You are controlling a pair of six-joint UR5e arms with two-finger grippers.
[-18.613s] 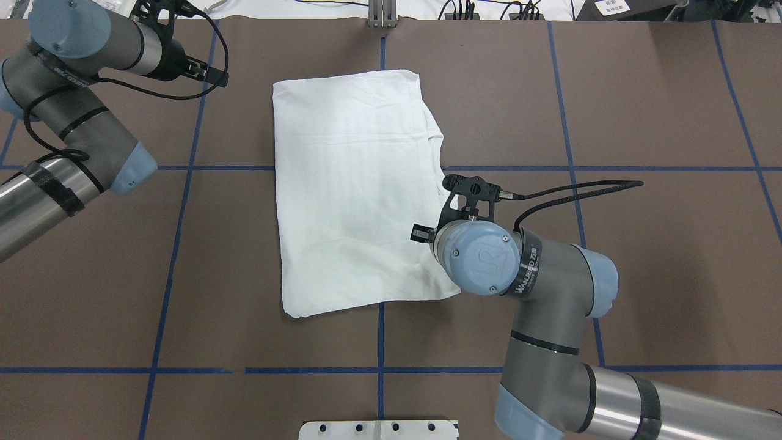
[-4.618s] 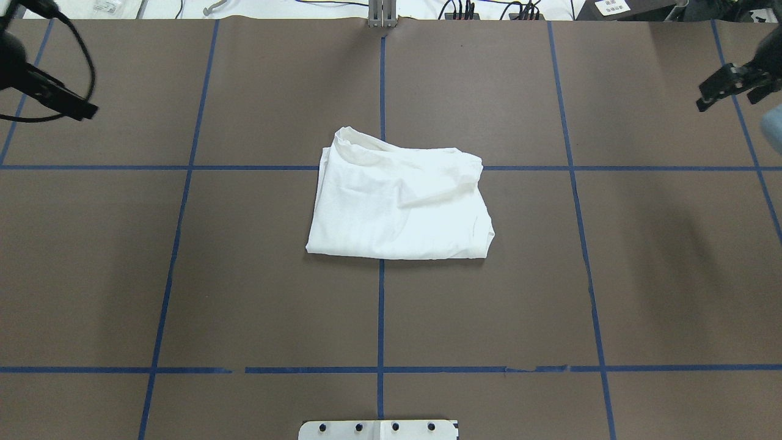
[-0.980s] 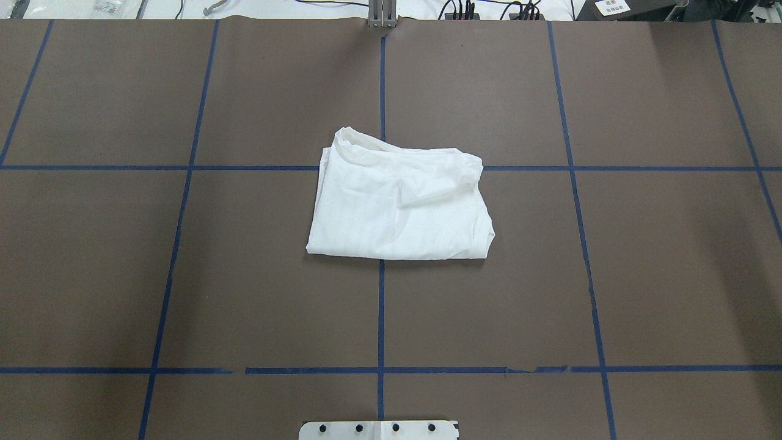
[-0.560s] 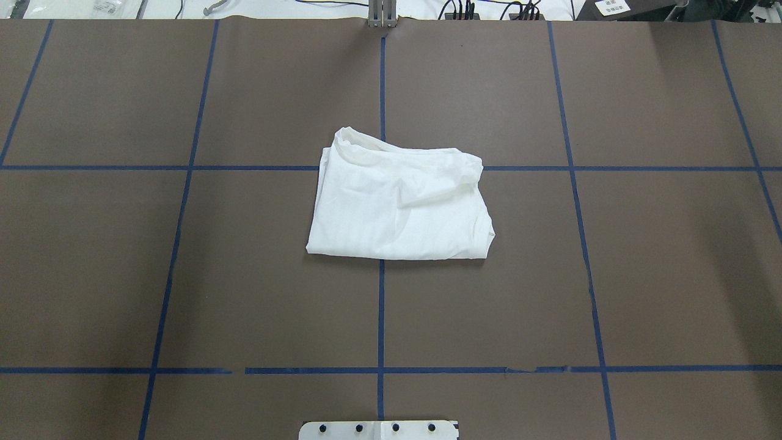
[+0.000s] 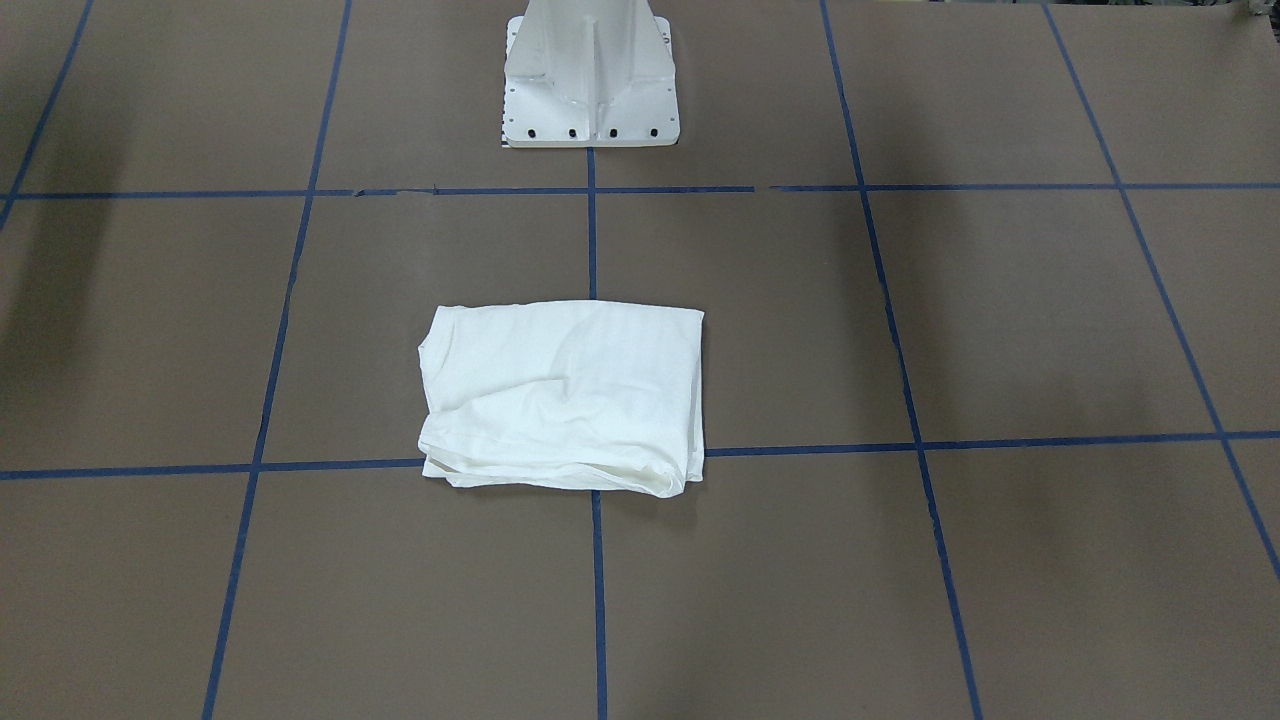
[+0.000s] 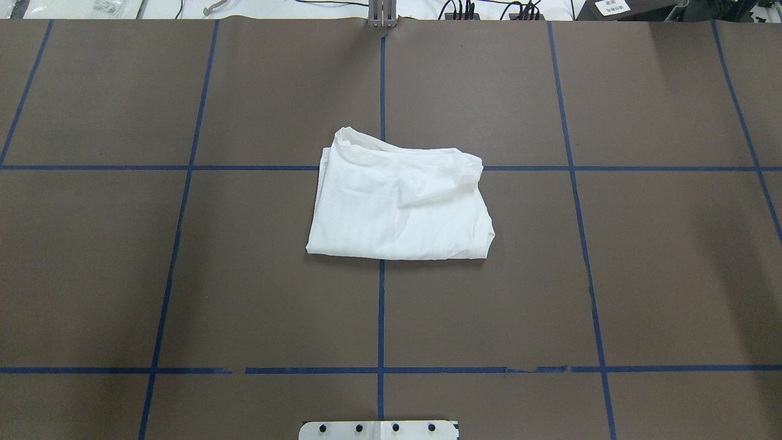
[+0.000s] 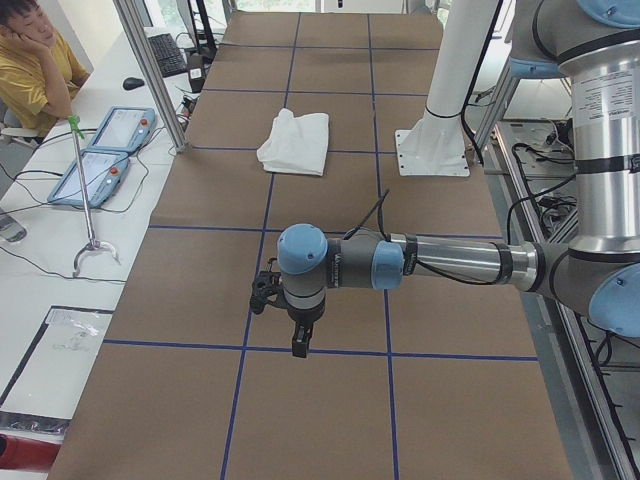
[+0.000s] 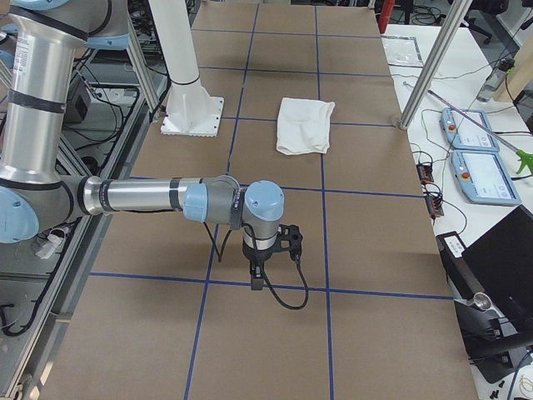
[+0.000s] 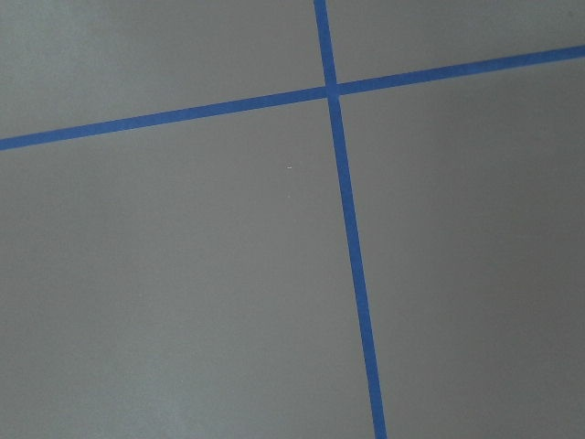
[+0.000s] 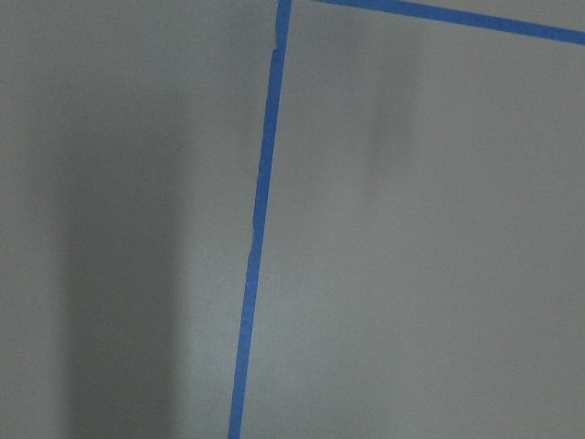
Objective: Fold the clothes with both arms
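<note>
Lying far from left gripper (image 7: 297, 345): shirt (image 6: 397, 208)

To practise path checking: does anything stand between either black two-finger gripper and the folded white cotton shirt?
Nothing visible does. Only brown table with blue tape lines lies between the folded white cotton shirt and the black left gripper or the black right gripper.

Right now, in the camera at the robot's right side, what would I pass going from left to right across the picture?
white pedestal base → folded white shirt → blue-edged teach pendants
</note>
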